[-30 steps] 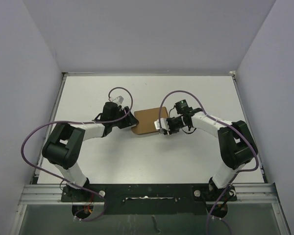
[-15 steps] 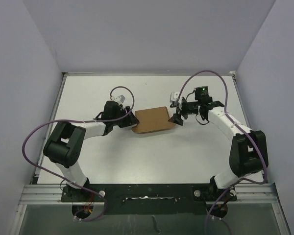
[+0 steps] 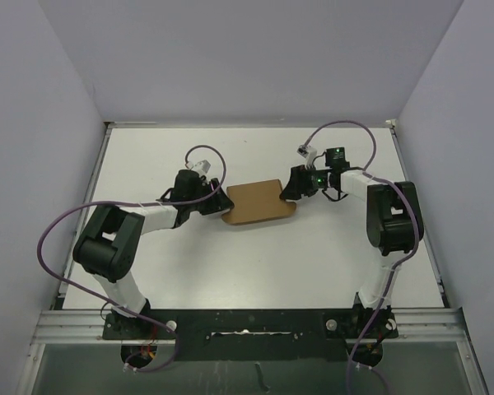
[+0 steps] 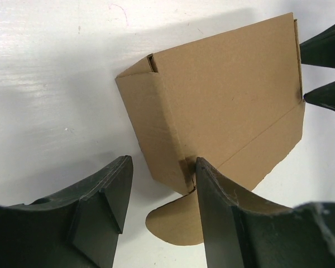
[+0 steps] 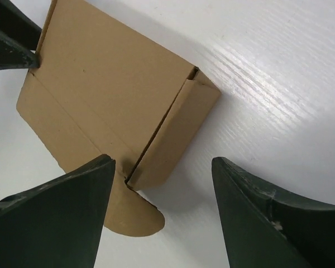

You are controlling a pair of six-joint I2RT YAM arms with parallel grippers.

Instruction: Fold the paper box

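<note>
The paper box is a brown cardboard piece partly folded into a flat box, lying on the white table between both arms. My left gripper is open at the box's left end. In the left wrist view the box fills the middle, and my left gripper has its right finger against the near corner, above a rounded tab. My right gripper is open at the box's right end. In the right wrist view the box's end wall lies just ahead of my right gripper.
The white table is walled by pale panels on the left, back and right. Purple cables loop over both arms. A metal rail runs along the near edge by the arm bases.
My right arm moved from the box's front right, back and slightly right, and now sits low at the box's right end. The box shifted slightly. The left arm has stayed in place.
</note>
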